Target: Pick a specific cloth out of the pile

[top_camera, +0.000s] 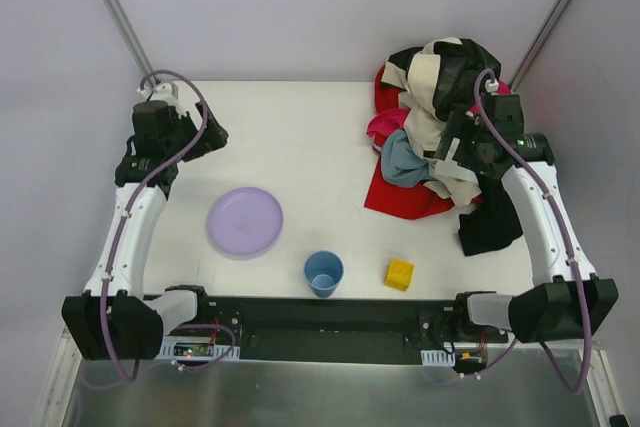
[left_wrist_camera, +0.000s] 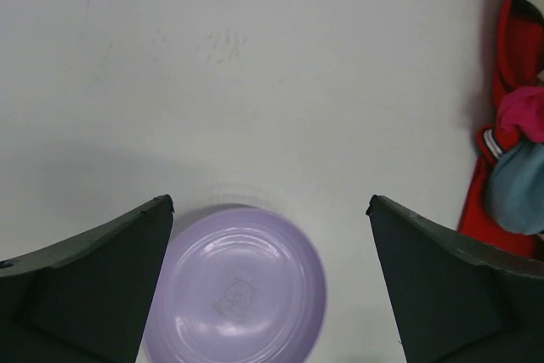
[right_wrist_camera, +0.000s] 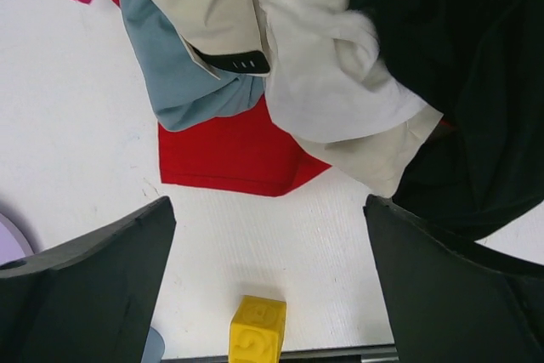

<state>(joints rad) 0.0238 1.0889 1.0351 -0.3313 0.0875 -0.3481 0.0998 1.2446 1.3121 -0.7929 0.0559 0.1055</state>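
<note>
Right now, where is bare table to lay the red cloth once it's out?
Widest bare patch: far middle of the table, between the left pincer and the pile. Smaller one between purple plate and red cloth. Crowded near edge: cup, block.

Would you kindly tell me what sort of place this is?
Probably a robotics lab test cell: a bare white tabletop boxed in by plain pale walls, white robot arms, left and right, bolted at its near edge, and mismatched props: a heap of mixed clothes and a round lilac plastic plate.

Lab: enclosed white robot test table (top_camera: 300,127)
</note>
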